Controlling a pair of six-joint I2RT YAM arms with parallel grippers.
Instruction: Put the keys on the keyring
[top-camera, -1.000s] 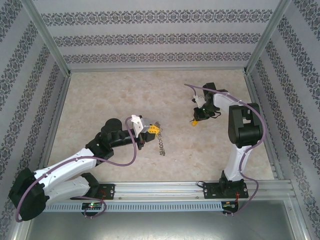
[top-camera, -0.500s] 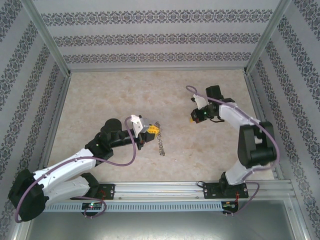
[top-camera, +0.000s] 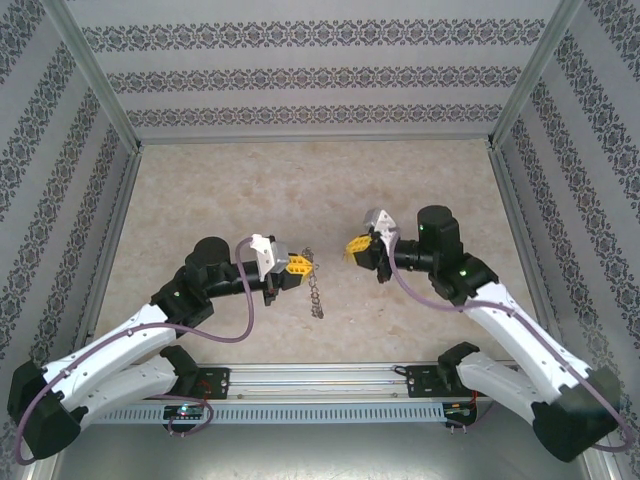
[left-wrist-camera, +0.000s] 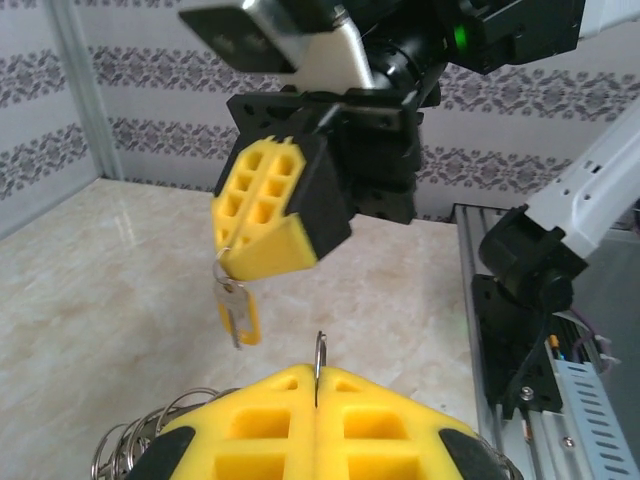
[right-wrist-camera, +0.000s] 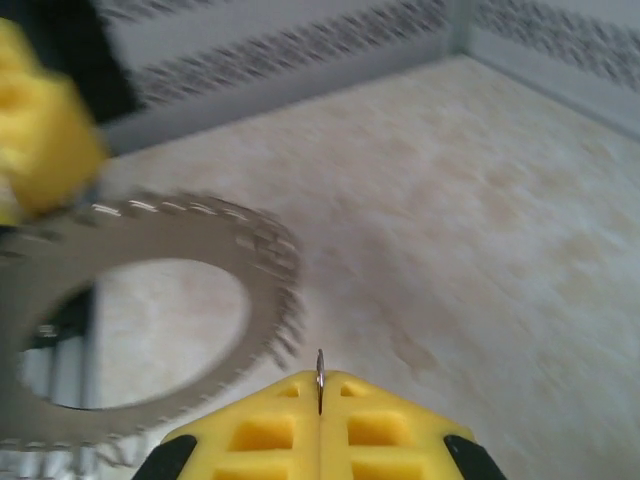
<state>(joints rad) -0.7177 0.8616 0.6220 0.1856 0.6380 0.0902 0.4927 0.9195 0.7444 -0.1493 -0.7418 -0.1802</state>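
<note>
Pale marbled surface (top-camera: 200, 200) lies under both arms. The left gripper (top-camera: 291, 266) is closed and pinches the keyring (top-camera: 314, 292) by a thin wire that stands up between its yellow pads (left-wrist-camera: 250, 430) in the left wrist view. The rest of the ring trails limp, below and off to the gripper's left; can't tell if the low end rests on the surface. The right gripper (top-camera: 354, 249) is also closed. A key (left-wrist-camera: 238, 312) with a yellow head dangles under its tips by a small loop, and a sliver of metal shows between its pads in the right wrist view. The grippers face each other, near but apart, with a clear gap and no contact. From the right gripper, the keyring (right-wrist-camera: 255, 275) sits just ahead and to its left, slightly higher than the pads, flat band roughly face-on with the hole open; it is blurred, so the fringe of wire loops is hard to read. From the left gripper, the key hangs ahead and above, a little left of centre. The step in hand looks like bringing the key to the ring. Judgement: hold the left gripper steady, move the right one in slowly, line the key's small loop up with the pinched wire rather than the floppy band, and keep both grips firm. Risks: the ring swings, the key twists, the pads bump.
</note>
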